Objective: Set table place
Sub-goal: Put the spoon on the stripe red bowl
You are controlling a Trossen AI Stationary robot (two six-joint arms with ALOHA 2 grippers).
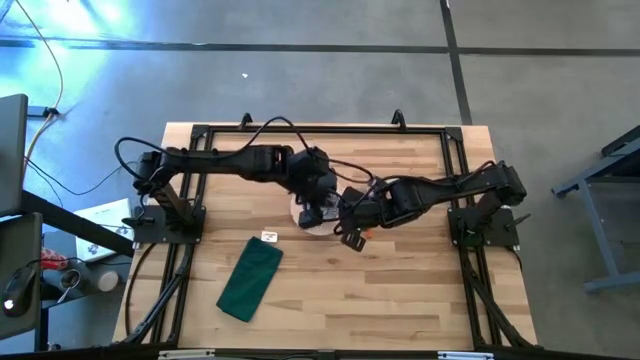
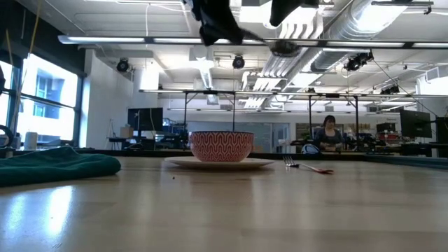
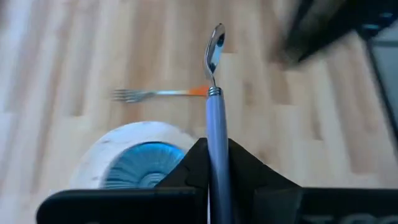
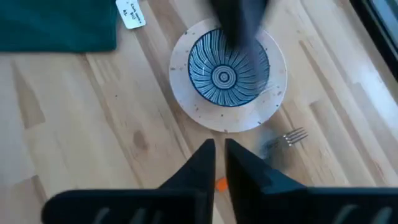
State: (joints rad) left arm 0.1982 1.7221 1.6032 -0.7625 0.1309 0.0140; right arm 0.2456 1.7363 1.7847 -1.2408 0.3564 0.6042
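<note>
The cream plate [image 4: 273, 99] lies mid-table with the bowl [image 4: 227, 74] standing on it, blue-patterned inside and red-patterned outside in the low view [image 2: 221, 146]. The orange-handled fork [image 3: 158, 93] lies flat on the table to the right of the plate. The dark green napkin [image 1: 250, 278] lies flat toward the near left. My left gripper [image 3: 216, 155] is high over the plate's right side, shut on the lilac-handled spoon [image 3: 214, 81]. My right gripper [image 4: 219, 152] hovers high above the fork's handle [image 4: 221, 183], its fingers a narrow slit apart and empty. My left gripper pinches the spoon's lilac handle [image 3: 217, 134] between its two fingers, which lie along it. The spoon's bowl end [image 3: 215, 43] sticks out forward past the fingertips. The spoon is lifted clear, roughly level, high above the table [image 2: 280, 47].
A small white tag [image 4: 129, 12] lies between the napkin and the plate. The black metal frame [image 1: 320, 130] runs along the table's edges. The two arms stand close together over the plate. Bare wood shows at the near right [image 1: 400, 300].
</note>
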